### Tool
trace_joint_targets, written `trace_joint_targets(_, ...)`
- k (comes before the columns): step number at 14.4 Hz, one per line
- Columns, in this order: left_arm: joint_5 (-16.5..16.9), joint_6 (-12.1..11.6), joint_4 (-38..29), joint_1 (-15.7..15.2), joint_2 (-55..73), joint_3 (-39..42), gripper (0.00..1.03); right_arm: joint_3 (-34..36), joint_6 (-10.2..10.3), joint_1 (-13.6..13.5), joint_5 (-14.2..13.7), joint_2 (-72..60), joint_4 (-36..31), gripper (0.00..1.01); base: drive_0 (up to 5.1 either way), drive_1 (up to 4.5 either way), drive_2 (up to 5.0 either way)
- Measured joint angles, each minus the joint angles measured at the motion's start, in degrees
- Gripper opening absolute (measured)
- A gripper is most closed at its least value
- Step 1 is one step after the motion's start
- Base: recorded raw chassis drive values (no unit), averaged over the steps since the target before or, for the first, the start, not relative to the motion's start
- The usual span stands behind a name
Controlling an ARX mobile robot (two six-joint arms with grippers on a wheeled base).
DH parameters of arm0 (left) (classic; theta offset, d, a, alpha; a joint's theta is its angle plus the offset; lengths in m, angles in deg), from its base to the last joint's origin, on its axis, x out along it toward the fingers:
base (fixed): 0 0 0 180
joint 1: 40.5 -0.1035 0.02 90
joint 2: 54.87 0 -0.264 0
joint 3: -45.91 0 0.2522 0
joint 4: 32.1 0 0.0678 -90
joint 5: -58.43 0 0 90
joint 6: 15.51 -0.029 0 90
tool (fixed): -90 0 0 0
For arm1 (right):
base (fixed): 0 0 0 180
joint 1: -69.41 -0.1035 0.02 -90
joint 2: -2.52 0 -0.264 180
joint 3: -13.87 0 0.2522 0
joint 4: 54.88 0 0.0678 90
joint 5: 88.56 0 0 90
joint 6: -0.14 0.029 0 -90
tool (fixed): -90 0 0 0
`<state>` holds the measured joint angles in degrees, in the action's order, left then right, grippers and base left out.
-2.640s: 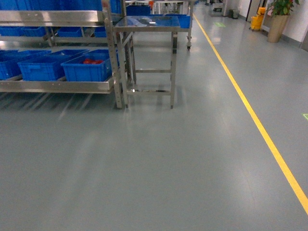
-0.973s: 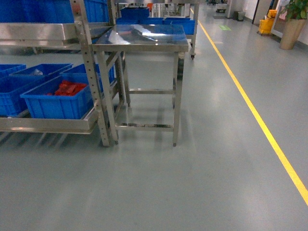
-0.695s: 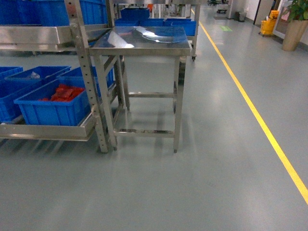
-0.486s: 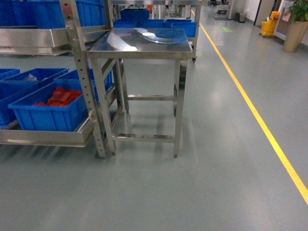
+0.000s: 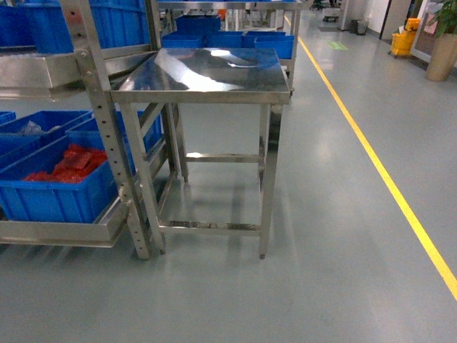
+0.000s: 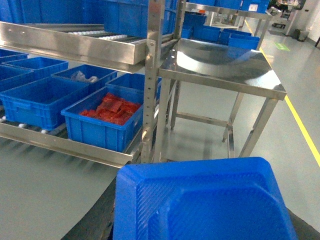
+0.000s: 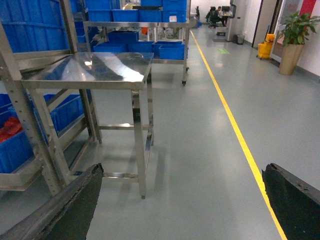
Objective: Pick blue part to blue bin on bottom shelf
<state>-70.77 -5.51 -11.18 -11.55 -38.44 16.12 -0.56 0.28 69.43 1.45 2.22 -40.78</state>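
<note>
Grey factory floor point(image 5: 321, 271) carries a yellow line point(image 5: 378, 164) toward 12 o'clock. At 9 o'clock the bottom shelf point(image 5: 53, 230) is cut off by the frame edge, its blue bin point(image 5: 50, 193) holding red parts point(image 5: 68, 163). Only the left wrist view shows a blue part point(image 6: 200, 202) close below the lens; whether that gripper clamps it, I cannot tell. The right gripper point(image 7: 185, 210) stands apart.

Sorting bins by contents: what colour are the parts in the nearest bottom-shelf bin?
Red parts, in a blue bin; clearest in the left wrist view.
</note>
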Motion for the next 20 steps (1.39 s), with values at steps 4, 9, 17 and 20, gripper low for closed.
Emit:
trace_joint_targets(4, -0.02, 0.0, -0.09, 0.0, 0.02, 0.0, 0.44, 0.0, 0.02, 0.0, 0.0, 0.0, 0.04, 0.98, -0.1, 4.24, -4.4)
trace_joint_targets(9, 0.02, 0.02, 0.2, 0.0, 0.07, 0.0, 0.44, 0.0, 0.02, 0.0, 0.0, 0.0, 0.13, 0.98, 0.0, 4.32, -4.3)
trace_joint_targets(17, 0.02, 0.0, 0.11, 0.0, 0.04, 0.0, 0.44, 0.0, 0.02, 0.0, 0.0, 0.0, 0.09, 0.98, 0.1, 4.36, -4.3)
trace_joint_targets(20, 0.0, 0.0, 0.02, 0.0, 0.02, 0.0, 0.44, 0.0, 0.0, 0.0, 0.0, 0.0, -0.09, 0.98, 0.0, 4.29, -4.2)
